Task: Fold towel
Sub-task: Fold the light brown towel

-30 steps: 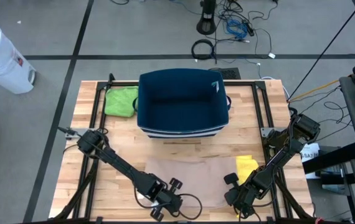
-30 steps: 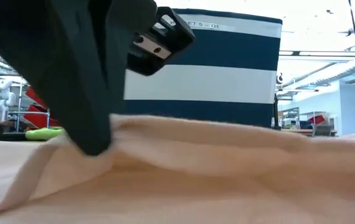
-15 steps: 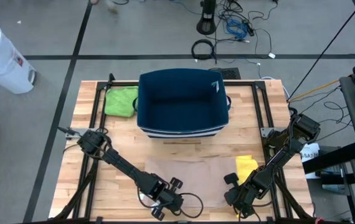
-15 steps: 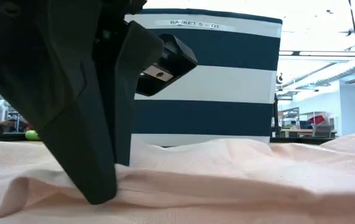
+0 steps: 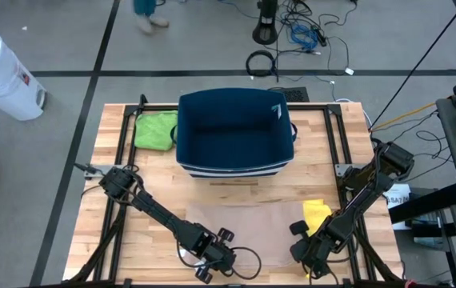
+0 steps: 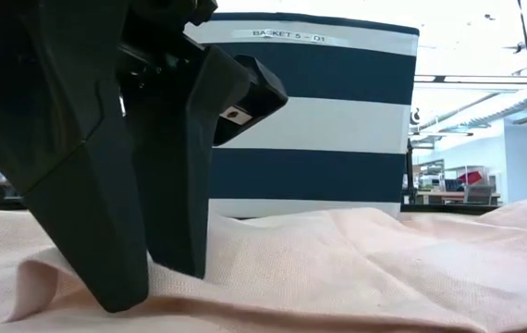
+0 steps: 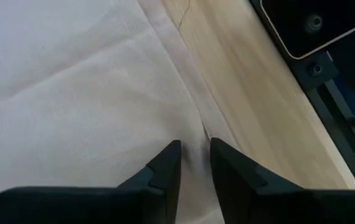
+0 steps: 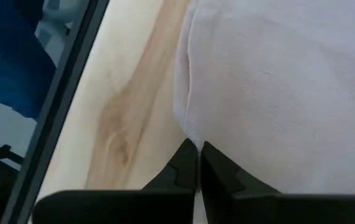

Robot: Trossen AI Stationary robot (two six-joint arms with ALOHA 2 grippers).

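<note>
A beige towel lies spread on the wooden table in front of a dark blue basket. My left gripper is down at the towel's near left corner, with its fingers close together on the cloth. In the low view its two dark fingers stand on the towel. My right gripper is at the towel's near right corner, shut on the cloth edge. My left gripper is opening and letting go of a small pleat of the towel near its left edge, coming from above and pointing down. The cloth puckers into a low ridge beside the fingers; the rest lies on the table. How many layers it held does not show. My right gripper pinches the towel's right edge between its shut fingers, slanting down from above. The edge curls up into the fingertips. The rest of the towel lies slack on the wood.
The striped blue basket stands just beyond the towel. A green cloth lies at the far left of the table and a yellow cloth beside the towel's right edge. Black frame rails run along the table's sides.
In the low view my left gripper has come down onto the towel and tipped more upright. The raised fold of towel beside it has sunk from high to a low ridge. The towel's outline in the high view is unchanged.
</note>
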